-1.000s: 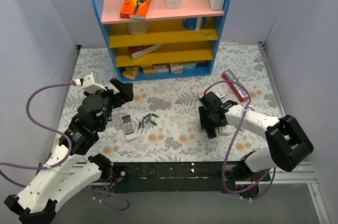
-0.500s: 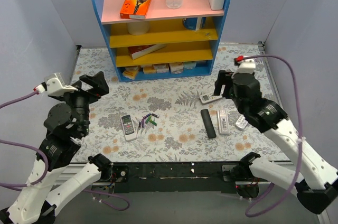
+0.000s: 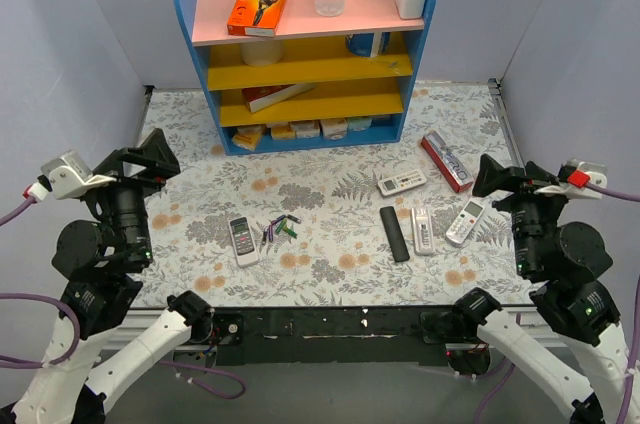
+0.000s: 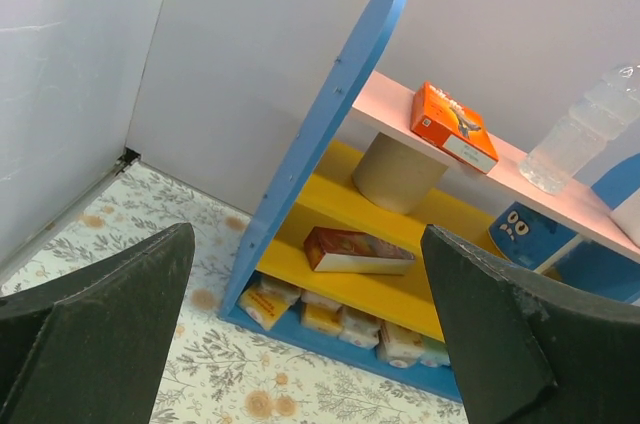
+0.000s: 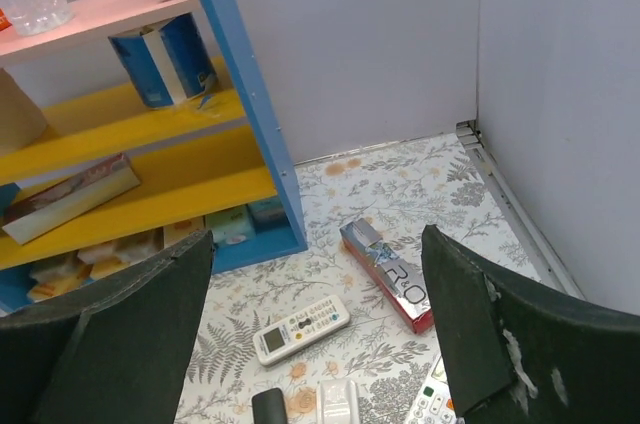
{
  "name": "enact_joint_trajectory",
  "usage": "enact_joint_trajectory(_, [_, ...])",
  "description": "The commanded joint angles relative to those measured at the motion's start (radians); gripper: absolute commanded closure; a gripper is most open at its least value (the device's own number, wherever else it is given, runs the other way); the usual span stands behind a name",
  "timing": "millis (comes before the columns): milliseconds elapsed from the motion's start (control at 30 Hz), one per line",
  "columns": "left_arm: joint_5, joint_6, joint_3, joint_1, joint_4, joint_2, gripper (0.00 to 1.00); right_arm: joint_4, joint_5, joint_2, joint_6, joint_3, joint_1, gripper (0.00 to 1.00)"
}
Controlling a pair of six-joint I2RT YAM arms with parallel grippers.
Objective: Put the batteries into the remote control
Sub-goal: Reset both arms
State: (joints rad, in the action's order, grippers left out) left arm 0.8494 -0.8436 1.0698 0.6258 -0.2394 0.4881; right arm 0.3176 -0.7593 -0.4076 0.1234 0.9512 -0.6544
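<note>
Batteries [image 3: 281, 228]: loaded, as far as you can tell. You can see the small cluster of other red, green and dark cells lying loose on the desk [image 3: 330, 274], well to the left of the remote control [image 3: 395, 233].

Entries, left to right, all placed against the remote control:

- Left end effector [image 3: 148, 156]: far left of it, raised off the desk, fingers spread wide, nothing between them. Its wrist view faces the blue shelf unit [image 3: 300, 54], not the work.
- Grey-white remote [image 3: 242, 240]: left of it, just beside the cells on their far side. Not your target.
- Remote control: slim black bar, flat on the desk, long axis running roughly front to back. Whether its battery cover is on or off, you cannot tell from here.
- White remote [image 3: 422, 229]: just beside it on the right, nearly parallel; two more pale remotes lie further right and behind.
- Right end effector [image 3: 505, 176]: well to its right, raised, fingers apart, carrying nothing.

Judgement: you are at the end. What is left appears to be only drawing the arms back. Neither arm is near the cells or the remote control.
</note>
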Motion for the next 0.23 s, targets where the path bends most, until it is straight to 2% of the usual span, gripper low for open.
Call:
enact_joint_trajectory(0, [0.025,-0.009,-0.039,0.002,0.060,0.009,0.02,-0.083,-0.031,0.050,-0.053,-0.026,0.004,0.09])
enact_joint_trajectory(200, [0.019,-0.044,-0.070,0.000,0.088,0.024,0.02,-0.025,-0.018,0.067,-0.073,-0.009,0.004,0.08])
